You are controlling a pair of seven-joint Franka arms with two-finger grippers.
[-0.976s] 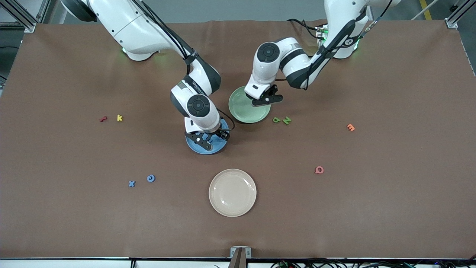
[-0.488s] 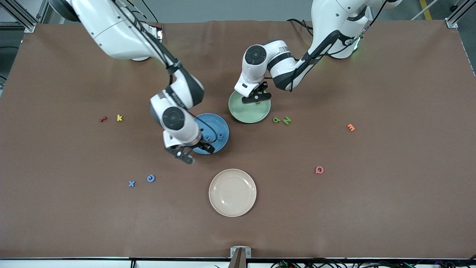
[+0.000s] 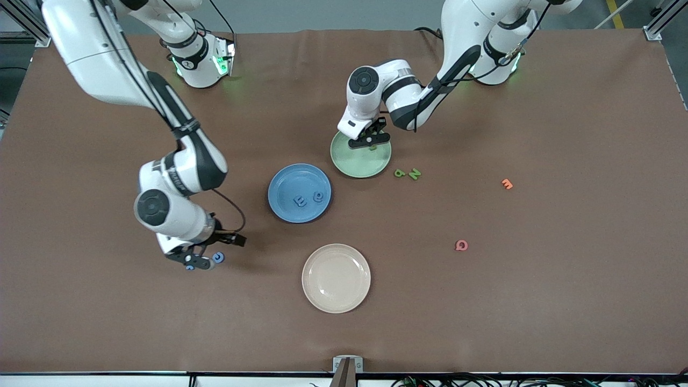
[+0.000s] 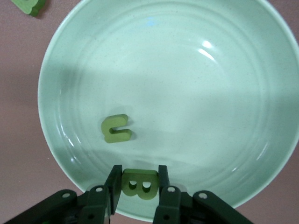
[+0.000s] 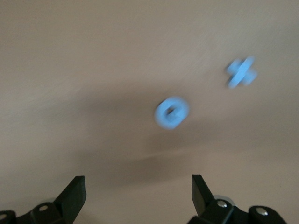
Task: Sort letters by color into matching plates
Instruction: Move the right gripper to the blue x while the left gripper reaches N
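The right gripper (image 3: 198, 262), jaws wide, is now hovering over the loose blue letters (image 5: 172, 113) (seven o'clock from the blue plate (image 3: 279, 201), which it left); the left gripper (image 4: 138, 186) is still pinching a green letter (image 4: 139, 184) over the green plate (image 4: 224, 93).

A brown cloth covers the worktop (image 3: 564, 301) almost edge to edge, with grey floor (image 3: 322, 13) along its top edge, aluminium frame posts (image 3: 658, 21) at the corners, a yellow floor stripe (image 3: 614, 12), and dark cables (image 3: 484, 381) along the near edge.
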